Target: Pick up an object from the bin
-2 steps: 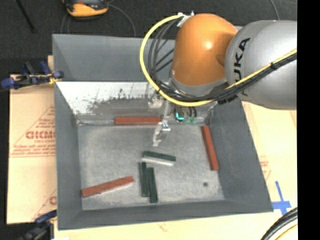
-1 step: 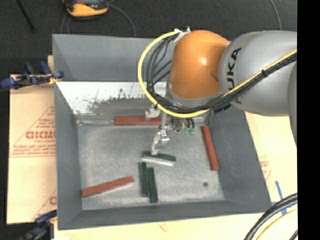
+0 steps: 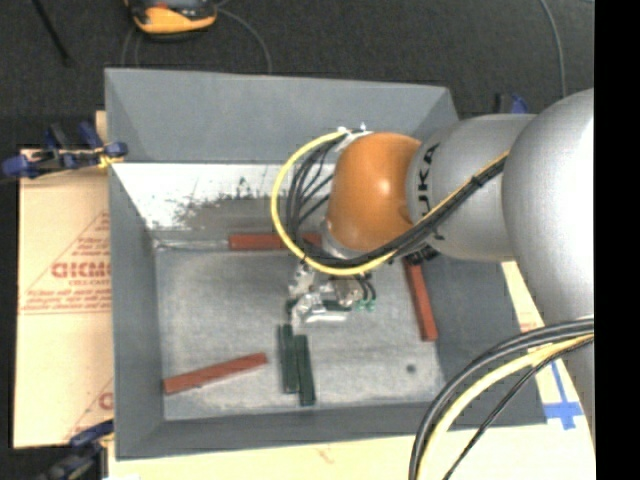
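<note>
Where the silver arm (image 3: 500, 188) reaches in from the right under its rounded orange wrist cover (image 3: 370, 193), we see the gripper (image 3: 322, 306) low over the middle of the grey metal bin (image 3: 130, 298). It shows as a small cluster of pale metal parts with a touch of green on one side. Whether it is open or closed we cannot tell, since the cover and the looped yellow and black cables (image 3: 285, 208) hide much of it from above. Nearest to it lie two dark green flat bars (image 3: 295, 365), long and narrow, side by side and touching along their length. They run from just under the gripper's lower left edge toward the bin's front wall, so their upper ends sit right beside the gripper, though we cannot say whether they meet it. Left of them, on the floor near the front left corner, a long reddish-brown flat bar (image 3: 215, 373) lies slightly tilted, its right end near the green pair and well apart from the gripper. A second reddish-brown bar (image 3: 258, 240) lies along the foot of the back wall, its right end hidden behind the wrist. A third reddish-brown bar (image 3: 422, 303) runs front to back on the right side of the floor, just beside the arm.
</note>
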Robot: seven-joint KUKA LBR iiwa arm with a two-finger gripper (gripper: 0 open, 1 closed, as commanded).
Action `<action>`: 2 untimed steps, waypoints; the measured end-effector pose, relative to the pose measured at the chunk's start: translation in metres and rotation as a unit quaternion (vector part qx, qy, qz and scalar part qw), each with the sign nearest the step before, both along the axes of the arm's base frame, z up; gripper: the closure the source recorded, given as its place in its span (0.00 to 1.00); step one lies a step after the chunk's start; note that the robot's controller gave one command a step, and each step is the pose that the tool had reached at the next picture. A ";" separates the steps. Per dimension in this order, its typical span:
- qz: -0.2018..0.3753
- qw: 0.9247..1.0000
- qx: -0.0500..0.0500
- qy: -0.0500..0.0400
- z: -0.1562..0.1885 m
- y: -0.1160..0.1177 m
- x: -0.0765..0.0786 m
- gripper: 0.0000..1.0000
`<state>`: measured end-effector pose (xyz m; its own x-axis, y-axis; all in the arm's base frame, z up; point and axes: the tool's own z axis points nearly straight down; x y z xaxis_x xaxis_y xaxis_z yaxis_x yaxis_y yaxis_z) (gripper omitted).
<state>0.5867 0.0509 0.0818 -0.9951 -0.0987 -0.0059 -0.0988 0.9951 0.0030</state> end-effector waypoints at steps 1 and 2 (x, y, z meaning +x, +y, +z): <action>-0.001 1.000 0.000 0.000 0.000 0.000 0.000 1.00; 0.019 1.000 -0.002 -0.001 0.136 -0.016 0.027 1.00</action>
